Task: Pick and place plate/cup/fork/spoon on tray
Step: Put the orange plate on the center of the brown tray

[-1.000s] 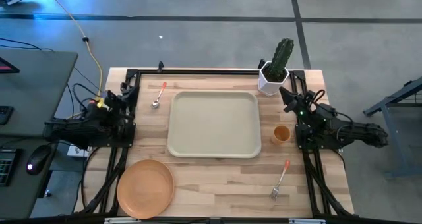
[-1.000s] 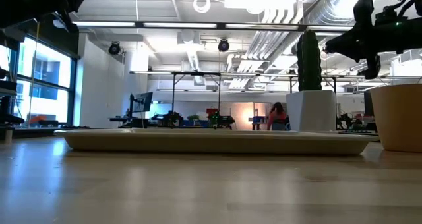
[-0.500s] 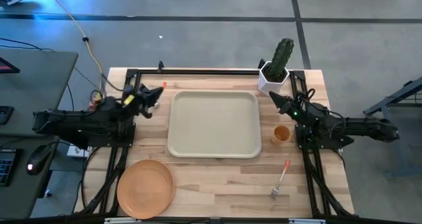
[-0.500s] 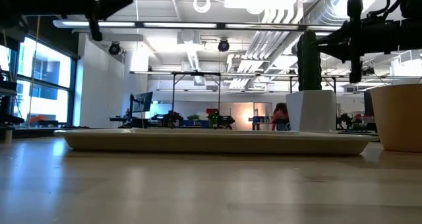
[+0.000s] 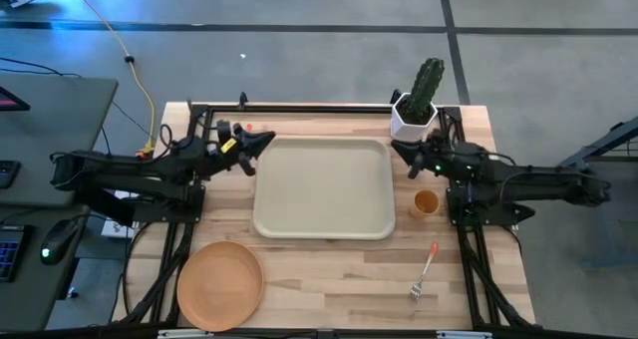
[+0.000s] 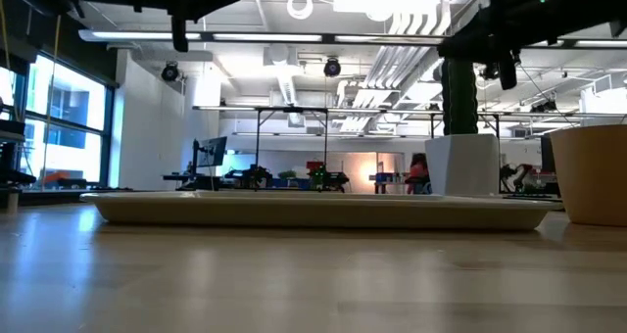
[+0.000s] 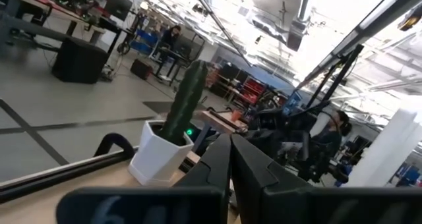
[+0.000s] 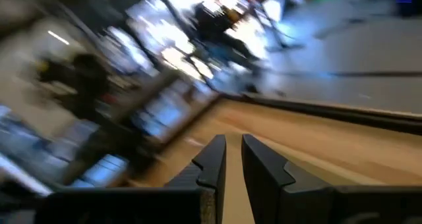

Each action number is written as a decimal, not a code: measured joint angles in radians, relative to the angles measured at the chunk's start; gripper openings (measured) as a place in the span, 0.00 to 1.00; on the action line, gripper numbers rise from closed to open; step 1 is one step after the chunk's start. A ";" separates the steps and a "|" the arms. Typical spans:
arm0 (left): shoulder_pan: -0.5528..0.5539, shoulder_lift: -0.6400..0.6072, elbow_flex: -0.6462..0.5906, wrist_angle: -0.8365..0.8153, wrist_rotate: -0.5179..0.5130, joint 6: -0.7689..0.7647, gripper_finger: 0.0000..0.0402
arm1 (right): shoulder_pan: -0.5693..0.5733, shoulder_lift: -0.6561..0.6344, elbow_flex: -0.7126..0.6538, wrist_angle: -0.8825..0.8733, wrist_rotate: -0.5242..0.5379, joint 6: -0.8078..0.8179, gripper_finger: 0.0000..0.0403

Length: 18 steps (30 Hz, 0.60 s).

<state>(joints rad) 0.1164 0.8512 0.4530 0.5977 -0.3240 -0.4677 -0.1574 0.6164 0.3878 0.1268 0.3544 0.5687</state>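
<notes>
At the tray's 10 o'clock corner, above the table: left tool, fingers together, gripping nothing that shows. Spoon lies under it, mostly hidden; only a red-orange speck that may be its handle end, can't confirm. Right tool hangs near the tray's 1 o'clock corner, just beside the cactus pot; fingers a narrow slit apart, nothing between them. Cup stands at 3 o'clock of the tray, just off its rim and under the right arm. Fork lies at 5 o'clock, prongs toward the near edge. Plate at 7 o'clock, close to the near edge. Risks, as I judge them: the left tool, descending with fingers together, would push or skate the slim spoon rather than take it, perhaps against the tray rim. It needs to part first. The right tool sits close to the pot, so a swing toward 12 o'clock could tip the cactus. A drop toward the cup with so narrow a gap would knock it over, and a light cup rolls. The plate is flat and wide, so an edge grip may slip or nudge it off the near edge. Count: one tray, holding nothing; one plate, one cup, one fork, one spoon (partly seen), one pot, two arms.
</notes>
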 joint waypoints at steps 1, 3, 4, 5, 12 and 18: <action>-0.002 0.005 0.005 0.001 0.001 -0.004 0.01 | 0.000 0.024 0.029 -0.064 0.022 -0.010 0.10; -0.012 0.013 0.008 -0.002 0.005 -0.021 0.01 | -0.001 0.074 0.082 -0.154 0.042 -0.030 0.10; -0.020 0.017 0.008 -0.002 0.005 -0.032 0.01 | -0.003 0.099 0.105 -0.186 0.042 -0.036 0.10; -0.029 0.020 0.009 -0.003 0.006 -0.048 0.01 | -0.007 0.124 0.126 -0.202 0.030 -0.046 0.10; -0.095 0.082 0.010 -0.019 -0.017 -0.183 0.01 | -0.015 0.268 0.221 -0.207 -0.108 -0.067 0.10; -0.196 0.152 0.010 -0.043 -0.025 -0.305 0.01 | 0.013 0.324 0.228 -0.179 -0.195 -0.094 0.10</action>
<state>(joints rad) -0.0792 1.0033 0.4625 0.5543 -0.3492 -0.7726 -0.1443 0.9401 0.6159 -0.0527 0.1593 0.4742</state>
